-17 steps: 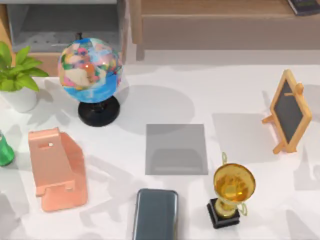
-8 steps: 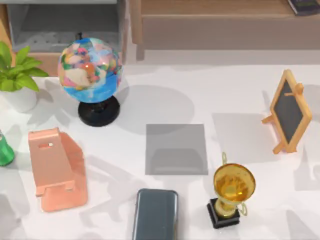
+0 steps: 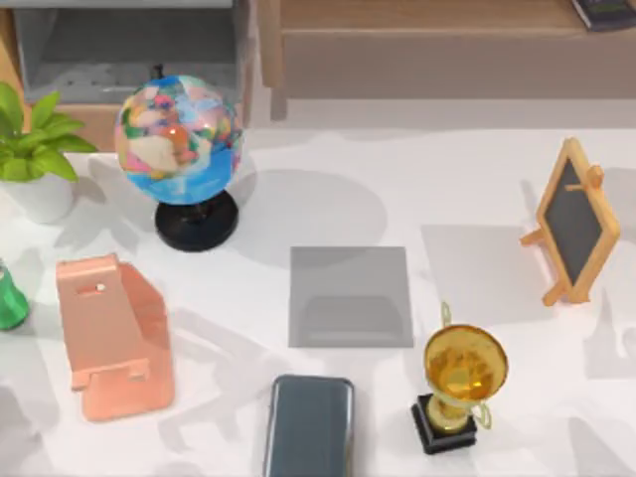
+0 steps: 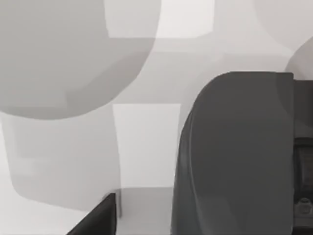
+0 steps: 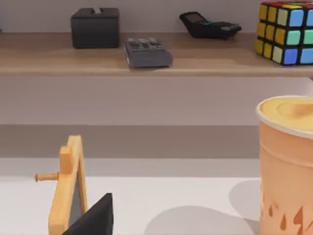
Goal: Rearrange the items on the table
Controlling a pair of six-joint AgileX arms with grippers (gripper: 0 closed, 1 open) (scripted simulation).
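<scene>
Smartphone (image 3: 309, 425) lies flat on the table (image 3: 477, 199) at the near edge of the top view, a little left of centre, and its near end runs off the lower edge of that view. Its long axis runs from near to far, in line with the grey square pad (image 3: 350, 296) just beyond it, with a strip of bare white between the two. The pink phone stand (image 3: 114, 336) sits to its left and the gold trophy (image 3: 459, 386) to its right, both near but apart from it.

In my left wrist view a dark rounded slab (image 4: 234, 156) stands close over the white surface; I judge it to be the phone, though I cannot be sure. That puts my left arm as the nearer one, so I judge the phone is its to take, with the fingers set across the short width and the stand as the likely goal.

Whether my left pincer is spread or pressed together I cannot tell, and the same goes for the right. My right wrist view looks level across the table's right side, at the small wooden easel board (image 5: 68, 188), an orange cup (image 5: 286, 164) and a shelf behind.
</scene>
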